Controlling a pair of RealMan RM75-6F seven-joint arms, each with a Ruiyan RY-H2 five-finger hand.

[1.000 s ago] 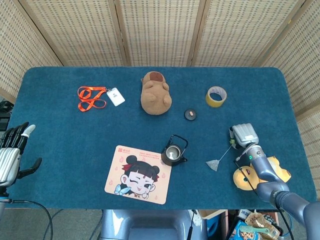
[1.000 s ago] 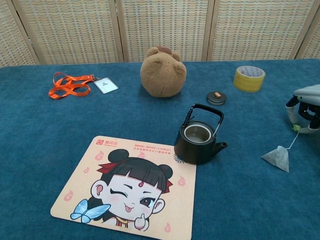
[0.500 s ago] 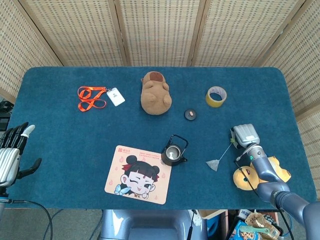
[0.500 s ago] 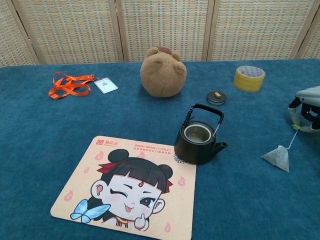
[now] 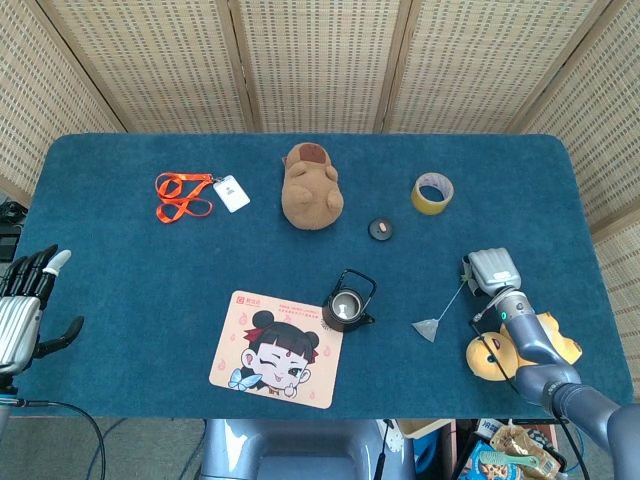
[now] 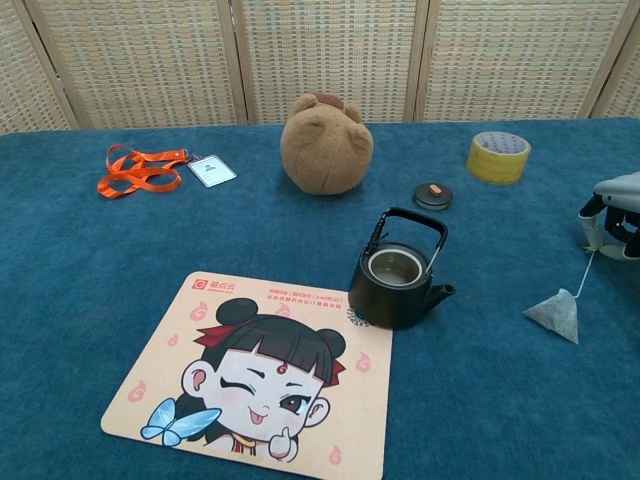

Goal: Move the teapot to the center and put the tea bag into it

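The black teapot (image 5: pixel 347 303) (image 6: pixel 398 282) stands open-topped near the table's middle, beside the cartoon mat, with its handle upright. Its small round lid (image 5: pixel 380 229) (image 6: pixel 433 194) lies farther back. The grey tea bag (image 5: pixel 427 328) (image 6: pixel 553 312) rests on the cloth right of the teapot. Its string runs up to my right hand (image 5: pixel 490 272) (image 6: pixel 612 210), which pinches the string's end at the right edge; the tag itself is hidden by the fingers. My left hand (image 5: pixel 25 305) hangs at the table's left edge, fingers apart and holding nothing.
A brown plush bear (image 5: pixel 312 186) sits at the back centre, and a yellow tape roll (image 5: pixel 432 193) at the back right. An orange lanyard with a badge (image 5: pixel 190 195) lies back left. The cartoon mat (image 5: pixel 277 348) covers the front. A yellow plush toy (image 5: pixel 510 350) lies by my right forearm.
My right hand has drawn slightly to the right with the string's end, and the green tag is now out of sight. The tea bag has barely shifted; the left hand is still.
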